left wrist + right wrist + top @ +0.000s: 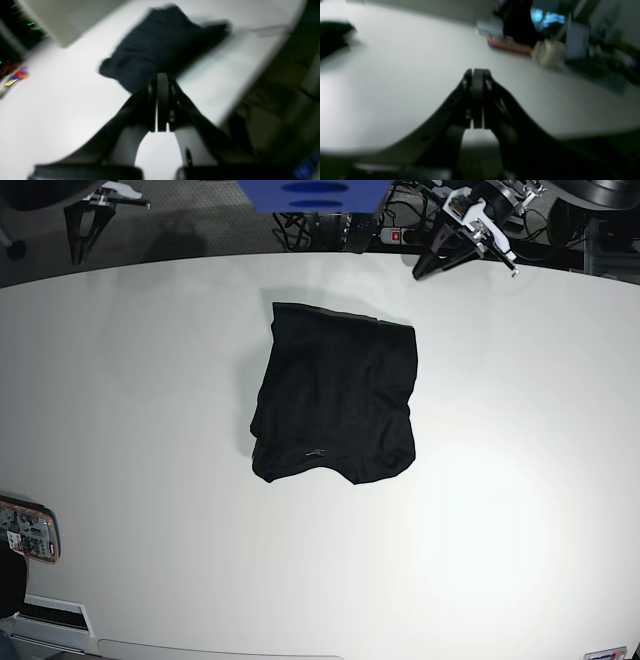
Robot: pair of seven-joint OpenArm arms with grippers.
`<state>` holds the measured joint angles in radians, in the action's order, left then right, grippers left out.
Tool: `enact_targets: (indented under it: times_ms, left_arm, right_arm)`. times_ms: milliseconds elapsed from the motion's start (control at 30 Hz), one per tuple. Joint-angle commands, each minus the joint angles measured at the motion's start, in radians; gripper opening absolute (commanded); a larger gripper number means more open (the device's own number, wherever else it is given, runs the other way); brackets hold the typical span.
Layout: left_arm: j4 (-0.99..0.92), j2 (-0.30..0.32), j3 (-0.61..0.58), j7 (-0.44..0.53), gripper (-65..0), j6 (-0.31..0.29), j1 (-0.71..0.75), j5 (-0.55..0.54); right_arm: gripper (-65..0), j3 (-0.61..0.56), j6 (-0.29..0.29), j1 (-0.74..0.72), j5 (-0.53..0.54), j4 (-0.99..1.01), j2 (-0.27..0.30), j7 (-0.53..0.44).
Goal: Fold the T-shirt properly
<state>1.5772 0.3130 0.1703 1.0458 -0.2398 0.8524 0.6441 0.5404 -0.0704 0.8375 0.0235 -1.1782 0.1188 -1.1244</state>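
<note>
The black T-shirt [335, 395] lies folded into a rough rectangle in the middle of the white table [520, 480]. In the left wrist view the T-shirt [162, 42] lies just beyond my left gripper [162, 75], whose jaws are shut with nothing between them. In the right wrist view my right gripper [477, 71] is also shut and empty over bare table, with the T-shirt [332, 35] only at the far left edge. In the base view the left gripper [422, 272] is at the table's far right edge, and the right gripper [78, 230] is beyond the far left edge.
A red-rimmed device [25, 530] lies at the table's near left edge. A power strip [395, 235] and cables sit behind the far edge, beside a blue object [310, 195]. The right wrist view shows blurred clutter, an orange-red item [507, 45] and a white object [548, 52].
</note>
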Motion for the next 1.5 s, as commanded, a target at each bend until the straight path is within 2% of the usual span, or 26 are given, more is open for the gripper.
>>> enact_targets:
  times_ms: [0,300,467,600,667,800,867,933,967,1133,1333,1367,1400,1433,1467]
  left_arm:
    - [0.009,0.028,0.002,0.027,-65.0,0.004,0.031,0.010]
    - [-0.091,0.090,0.002,0.027,-65.0,0.004,0.109,0.188]
    - [-0.289,0.090,0.002,0.021,-65.0,0.004,0.069,0.340]
    - [-0.634,0.088,0.002,0.021,-65.0,0.004,-0.092,0.372]
    - [-0.881,0.088,0.002,0.021,-65.0,0.004,-0.215,0.374]
    - [-1.374,0.088,-0.081,0.021,-65.0,0.004,-0.490,0.374]
    - [-1.556,0.068,-0.162,0.020,-65.0,0.004,-0.598,0.374]
    - [-1.577,0.042,-0.214,0.000,-65.0,0.004,-0.635,0.372]
    - [-1.575,0.027,-0.232,-0.049,-65.0,0.004,-0.641,0.372]
    - [-1.435,-0.036,-0.309,-0.402,-65.0,0.004,-0.640,0.374]
    - [-1.451,-0.036,-0.383,-0.441,-65.0,0.004,-0.645,0.366]
    - [-1.461,-0.039,-0.380,-0.454,-65.0,0.004,-0.648,0.365]
    - [-1.472,-0.039,-0.380,-0.510,-65.0,0.004,-0.654,0.365]
    - [-1.497,-0.048,-0.383,-0.632,-65.0,0.004,-0.671,0.368]
    - [-1.527,-0.065,-0.387,-0.795,-65.0,0.001,-0.689,0.374]
  right_arm:
    - [-65.0,0.007,0.002,0.007,0.011,-0.001,0.011,-0.030]
    - [-65.0,-0.001,0.002,0.047,0.011,0.143,0.011,-0.030]
    - [-65.0,-0.059,0.004,0.047,0.011,0.341,0.011,-0.030]
    - [-65.0,-0.119,0.004,0.044,0.017,0.599,0.011,-0.029]
    - [-65.0,-0.142,0.004,0.033,0.017,0.775,0.011,-0.029]
    - [-65.0,-0.197,0.004,-0.218,0.014,1.058,0.012,-0.027]
    - [-65.0,-0.233,0.004,-0.315,0.014,1.178,0.055,-0.027]
    - [-65.0,-0.266,0.004,-0.360,0.014,1.178,0.074,-0.018]
    - [-65.0,-0.280,0.004,-0.376,0.014,1.178,0.072,-0.004]
    - [-65.0,-0.288,0.004,-0.386,0.014,1.178,0.072,0.117]
    - [-65.0,-0.286,0.004,-0.387,0.019,1.178,0.072,0.154]
    - [-65.0,-0.286,0.005,-0.389,0.020,1.178,0.072,0.206]
    - [-65.0,-0.286,0.007,-0.390,0.020,1.178,0.071,0.320]
    - [-65.0,-0.294,0.016,-0.396,0.016,1.178,0.071,0.510]
    - [-65.0,-0.308,0.016,-0.412,0.005,1.178,0.072,0.735]
